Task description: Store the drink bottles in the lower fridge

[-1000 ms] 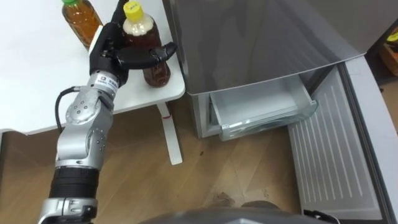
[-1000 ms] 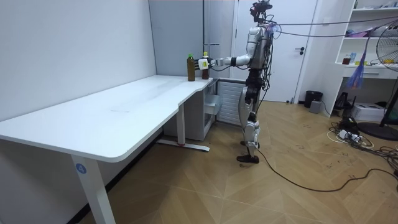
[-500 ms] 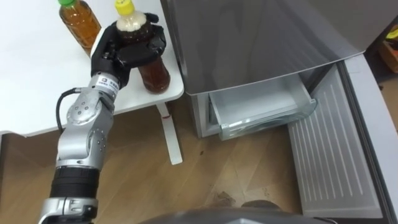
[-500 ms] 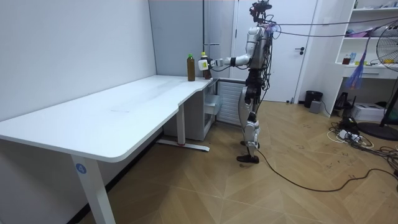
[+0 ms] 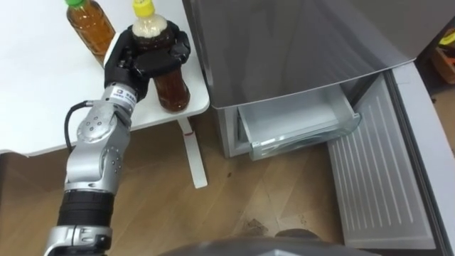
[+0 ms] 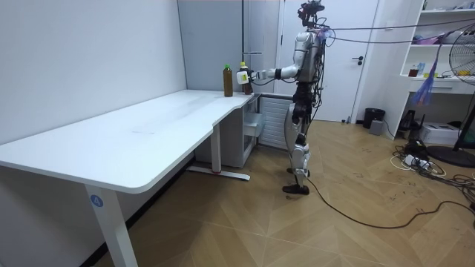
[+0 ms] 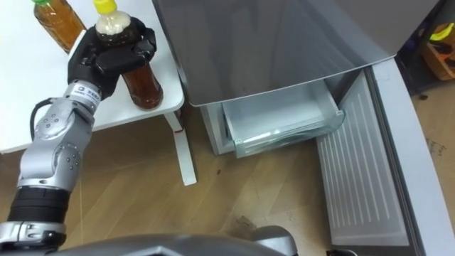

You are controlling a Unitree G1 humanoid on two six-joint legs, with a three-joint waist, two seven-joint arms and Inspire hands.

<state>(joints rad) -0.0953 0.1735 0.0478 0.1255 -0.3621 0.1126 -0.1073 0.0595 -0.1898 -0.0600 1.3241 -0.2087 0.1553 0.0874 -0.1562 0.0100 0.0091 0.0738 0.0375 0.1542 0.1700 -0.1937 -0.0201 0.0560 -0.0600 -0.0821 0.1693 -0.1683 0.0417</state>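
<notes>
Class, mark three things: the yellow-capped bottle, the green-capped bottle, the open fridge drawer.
yellow-capped bottle (image 5: 173,89), left eye view, lower body.
green-capped bottle (image 5: 92,30), left eye view, body.
fridge drawer (image 5: 306,137), left eye view, front wall.

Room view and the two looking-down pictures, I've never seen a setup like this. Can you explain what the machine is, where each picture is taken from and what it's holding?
The machine is a humanoid robot that stands on two legs. The room view comes from a camera across the room and shows the robot at the end of the long white table, in front of the grey fridge. The two eye views come from a camera on its head, looking down along its own arm. Its black left hand is curled round a clear plastic bottle of brown drink with a yellow cap at the table's corner. A similar bottle with a green cap stands further back on the table. At the bottom of the fridge the door is open and a clear drawer sticks out.
</notes>
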